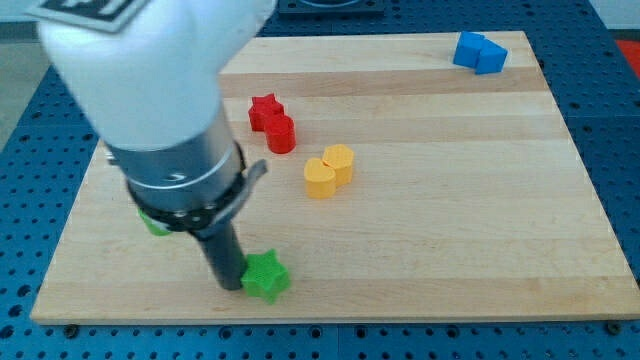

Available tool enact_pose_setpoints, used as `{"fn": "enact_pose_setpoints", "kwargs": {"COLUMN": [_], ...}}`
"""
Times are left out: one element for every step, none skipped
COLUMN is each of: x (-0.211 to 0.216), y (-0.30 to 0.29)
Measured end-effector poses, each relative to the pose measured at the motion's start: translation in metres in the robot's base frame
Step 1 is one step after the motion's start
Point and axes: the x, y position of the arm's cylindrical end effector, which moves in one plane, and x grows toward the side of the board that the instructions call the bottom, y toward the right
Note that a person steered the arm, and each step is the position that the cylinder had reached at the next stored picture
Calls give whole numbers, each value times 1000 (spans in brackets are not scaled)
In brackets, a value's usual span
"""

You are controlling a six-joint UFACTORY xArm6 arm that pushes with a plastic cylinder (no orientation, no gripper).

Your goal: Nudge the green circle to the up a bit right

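The green circle point(153, 222) is mostly hidden behind the arm's body at the view's left; only a green sliver shows. A green star point(266, 276) lies near the board's bottom edge. My tip point(228, 286) rests on the board just left of the green star, touching or almost touching it, and to the lower right of the green circle.
A red star point(265, 108) and a red cylinder point(281, 133) sit together above centre. Two yellow blocks point(330, 170) lie side by side in the middle. Two blue blocks point(480, 52) sit at the top right corner. The wooden board point(480, 200) rests on a blue perforated table.
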Motion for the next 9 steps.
{"fn": "enact_pose_setpoints", "kwargs": {"x": [0,0,-3,-44,-103,-144,-147,-143,-129], "y": [32,42,41,24,0,-27,-77,-128,-169]}}
